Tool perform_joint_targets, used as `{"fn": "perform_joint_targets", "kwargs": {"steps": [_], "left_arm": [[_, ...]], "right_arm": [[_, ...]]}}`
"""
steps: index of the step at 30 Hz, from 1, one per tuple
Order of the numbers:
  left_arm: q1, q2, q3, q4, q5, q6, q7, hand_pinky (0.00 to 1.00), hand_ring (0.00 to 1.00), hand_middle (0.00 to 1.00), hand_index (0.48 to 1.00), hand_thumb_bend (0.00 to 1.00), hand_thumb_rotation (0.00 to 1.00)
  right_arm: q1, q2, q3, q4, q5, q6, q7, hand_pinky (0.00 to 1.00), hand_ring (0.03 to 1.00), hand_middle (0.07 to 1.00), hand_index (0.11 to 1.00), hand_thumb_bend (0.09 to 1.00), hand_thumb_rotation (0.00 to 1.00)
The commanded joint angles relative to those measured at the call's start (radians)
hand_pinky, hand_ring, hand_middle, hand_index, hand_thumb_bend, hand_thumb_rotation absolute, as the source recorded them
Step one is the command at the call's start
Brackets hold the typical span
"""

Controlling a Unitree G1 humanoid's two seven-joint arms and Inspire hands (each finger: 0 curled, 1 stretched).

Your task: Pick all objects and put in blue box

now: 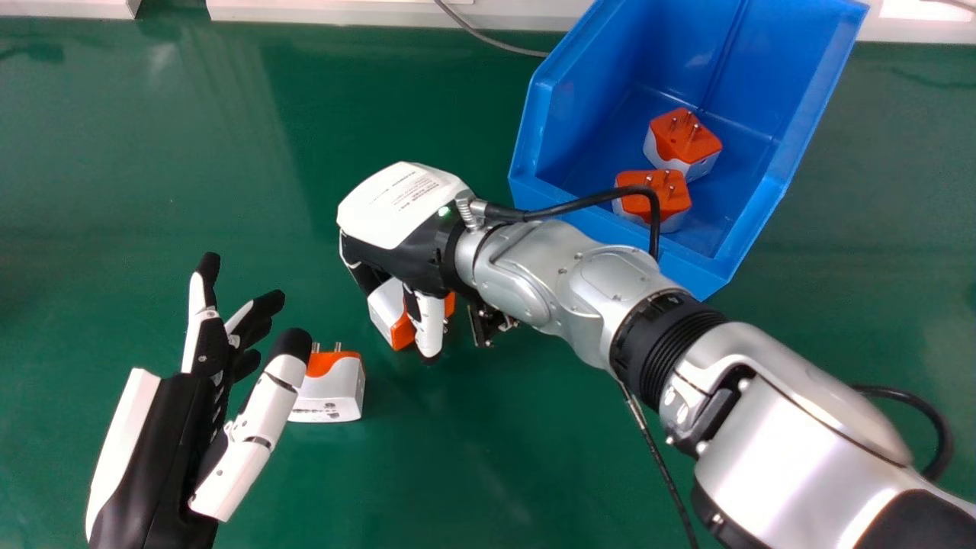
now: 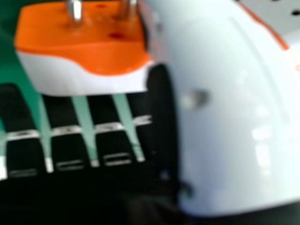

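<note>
Pins (image 2: pixel 75 11) are revealed in right hand view on 1 adapter (image 1: pixel 386 306), enclosed by the right robot hand's (image 1: pixel 396 217) bent fingers and thumb. In head view, 2 adapters (image 1: pixel 682 145) are seen inside the blue box (image 1: pixel 751 229), and another adapter (image 1: pixel 335 393) beside the left robot hand's (image 1: pixel 179 435) extended fingers.

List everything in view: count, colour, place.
Box: one, blue, table's far right.
Boxed adapters: two, orange and white, inside.
Loose adapter: one, white and orange, by left hand.
Other adapters: at least one, orange and white, at right hand.
Table: one, green, underneath.
Cable: one, grey, far edge.
Black cables: at least two, by right arm.
Left hand: one, black and white, near left.
Right hand: one, black and white, mid-table.
Right arm: one, silver, from near right.
</note>
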Motion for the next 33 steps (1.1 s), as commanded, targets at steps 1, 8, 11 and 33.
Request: {"fn": "perform_joint_targets", "kwargs": {"steps": [1,8,11,33], "left_arm": [[0.005,0.004,0.005,-0.027,-0.001,-0.024,0.003,0.92,0.93,0.92,0.910,0.42,0.82],[-0.001,0.005,0.007,-0.023,-0.008,-0.017,0.000,0.93,0.93,0.92,0.911,0.42,0.81],[-0.010,0.006,0.009,-0.015,-0.006,-0.017,0.001,0.93,0.93,0.92,0.909,0.42,0.80],[-0.117,0.037,0.053,0.061,-0.018,0.035,-0.007,0.93,0.93,0.92,0.907,0.42,0.83]], "right_arm": [[-0.034,0.009,-0.023,-0.003,0.030,0.013,0.016,0.38,0.550,0.494,0.500,0.512,0.00],[-0.026,0.002,-0.023,-0.013,0.032,-0.003,-0.009,0.39,0.559,0.654,0.497,0.488,0.13],[-0.018,-0.009,-0.015,-0.024,0.023,-0.029,-0.048,0.38,0.556,0.657,0.497,0.490,0.13],[0.244,-0.249,-0.136,-0.589,0.074,-0.070,-0.098,0.22,0.363,0.473,0.566,0.502,0.00]]}}
